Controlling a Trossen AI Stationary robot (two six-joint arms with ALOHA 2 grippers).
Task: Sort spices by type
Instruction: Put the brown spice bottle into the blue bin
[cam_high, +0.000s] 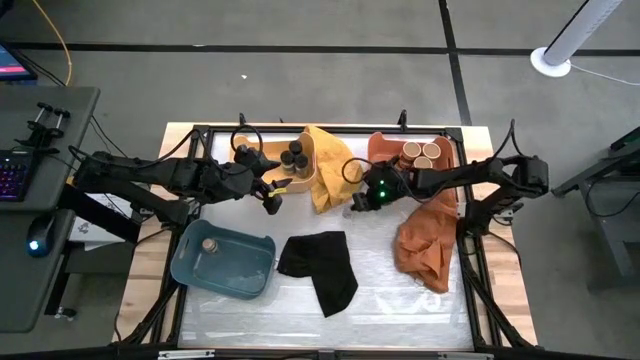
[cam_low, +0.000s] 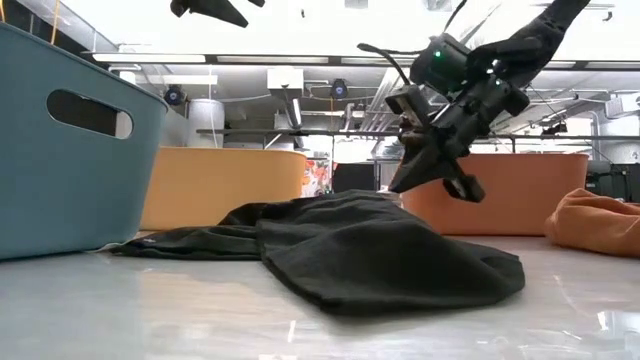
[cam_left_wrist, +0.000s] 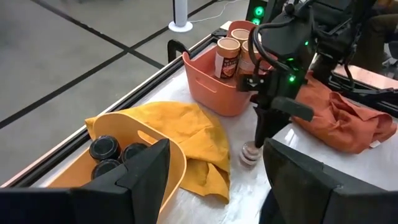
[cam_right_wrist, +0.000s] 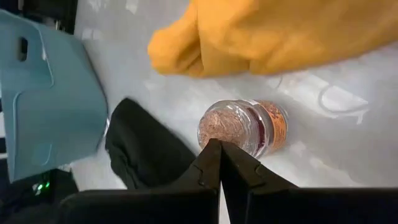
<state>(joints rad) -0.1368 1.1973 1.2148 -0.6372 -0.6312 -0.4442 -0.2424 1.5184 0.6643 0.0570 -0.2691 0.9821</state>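
The bench is a pale, glossy sheet in a dark frame on grey floor. Yellow tray, at the far edge, holds black-lidded spice jars; coral tray, further right along that edge, holds tan-lidded jars. Blue tray occupies the near-left area, black cloth mid-bench, rust cloth at the right edge. Left gripper hovers spread wide, empty, beside the yellow tray. Right gripper, fingers pressed together, points at a loose jar on the bench beside the yellow cloth. Ceiling lights and pipework show beyond.
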